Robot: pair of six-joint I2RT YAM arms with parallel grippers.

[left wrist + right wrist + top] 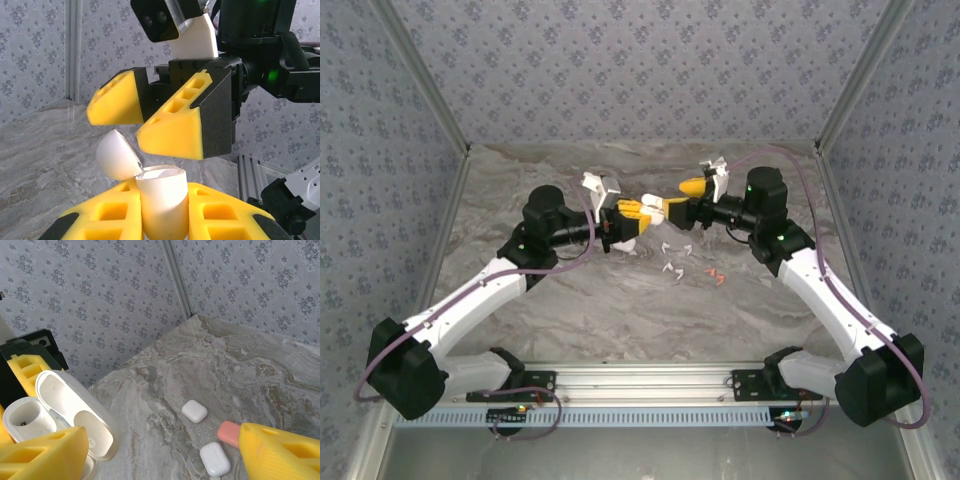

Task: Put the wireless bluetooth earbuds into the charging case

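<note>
Clamping the charging case (161, 207), its lid print (91, 441) unreadable, left end effector (162, 192) faces right end effector (141, 122), jaws apart.

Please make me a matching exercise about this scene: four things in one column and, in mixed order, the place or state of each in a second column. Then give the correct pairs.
Things:
1. open white case
2. right claw
3. pink case
4. red-orange earbuds

Places or states:
A. loose on the table, beside the white earbuds
B. jaws apart, holding nothing
C. gripped by the left claw
D. on the table, near two small white cases

Pairs: 1-C, 2-B, 3-D, 4-A
</note>
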